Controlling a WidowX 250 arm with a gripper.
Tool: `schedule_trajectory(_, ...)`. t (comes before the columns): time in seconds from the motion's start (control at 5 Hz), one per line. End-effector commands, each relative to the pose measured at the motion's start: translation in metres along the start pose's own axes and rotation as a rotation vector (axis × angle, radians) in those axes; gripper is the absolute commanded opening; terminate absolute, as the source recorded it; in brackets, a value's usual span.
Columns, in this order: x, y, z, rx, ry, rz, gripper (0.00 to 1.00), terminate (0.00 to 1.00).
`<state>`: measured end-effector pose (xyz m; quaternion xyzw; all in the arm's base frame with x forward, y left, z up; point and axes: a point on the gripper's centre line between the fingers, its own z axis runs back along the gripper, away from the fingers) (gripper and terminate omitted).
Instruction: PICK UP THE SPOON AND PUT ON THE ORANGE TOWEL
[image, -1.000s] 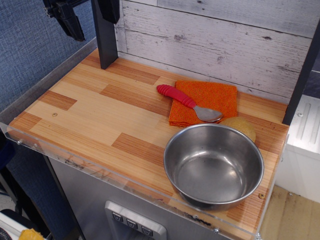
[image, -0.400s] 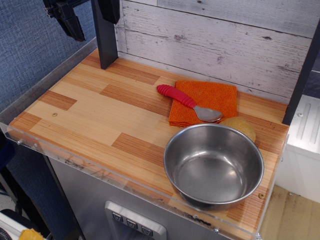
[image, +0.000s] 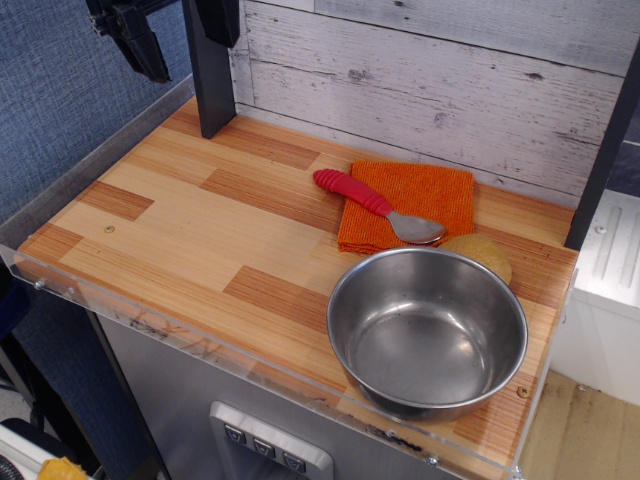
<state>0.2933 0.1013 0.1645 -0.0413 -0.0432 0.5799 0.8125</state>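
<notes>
Observation.image: spoon (image: 378, 205) is lying across orange towel (image: 408, 204) near desk (image: 190, 235) back edge, handle overhanging, resting stably; fingers (image: 140, 40) state unclear.

Nothing has changed: the spoon (image: 378, 207) lies on the orange towel (image: 425, 195) as before

Red-handled spoon (image: 377, 205) was laid diagonally across the folded orange towel (image: 425, 197), handle tip overhanging its left edge.
</notes>
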Motion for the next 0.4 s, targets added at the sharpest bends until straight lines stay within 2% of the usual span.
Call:
schedule_trajectory(0.0,-0.0020,0.0050,0.0175,-0.043,-0.038,0.007,1.00,0.00)
schedule_trajectory(0.2,-0.0020,0.0050,0.0175,-0.043,-0.038,0.007,1.00,1.00)
